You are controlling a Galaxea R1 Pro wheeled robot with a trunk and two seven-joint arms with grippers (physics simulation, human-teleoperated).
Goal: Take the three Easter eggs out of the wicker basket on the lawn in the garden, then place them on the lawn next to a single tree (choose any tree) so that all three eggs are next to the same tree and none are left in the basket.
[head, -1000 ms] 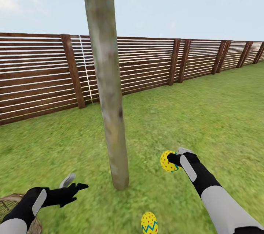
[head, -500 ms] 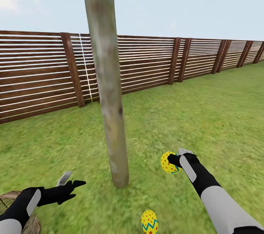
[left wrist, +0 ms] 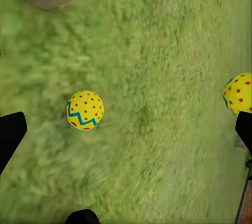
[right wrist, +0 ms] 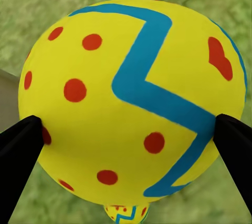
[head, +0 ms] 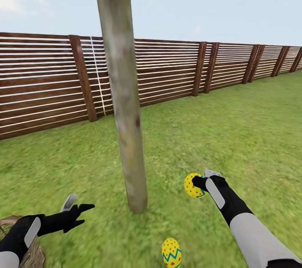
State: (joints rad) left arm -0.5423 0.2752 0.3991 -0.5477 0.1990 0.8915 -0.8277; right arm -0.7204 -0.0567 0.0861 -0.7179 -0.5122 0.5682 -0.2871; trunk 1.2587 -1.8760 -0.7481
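The tree [head: 126,125] is a pale bare trunk rising from the lawn [head: 235,134] just ahead. My right gripper [head: 197,184] is shut on one yellow Easter egg [head: 191,186] [right wrist: 131,98], held above the grass to the right of the trunk base. Its black fingers [right wrist: 18,155] press the egg's two sides. A second Easter egg [head: 171,252] [left wrist: 85,110] lies on the grass near the trunk. My left gripper [head: 80,203] is open and empty, low over the grass left of the trunk. The wicker basket [head: 35,253] sits at the bottom left, partly behind my left arm, its inside hidden.
A dark brown slatted fence [head: 167,71] runs across behind the tree and bounds the garden. Grass stretches away to the right and between the trunk and the fence.
My left gripper has drawn back a little to the left, nearer the basket. The view has shifted slightly. The right gripper holds the egg in the same place.
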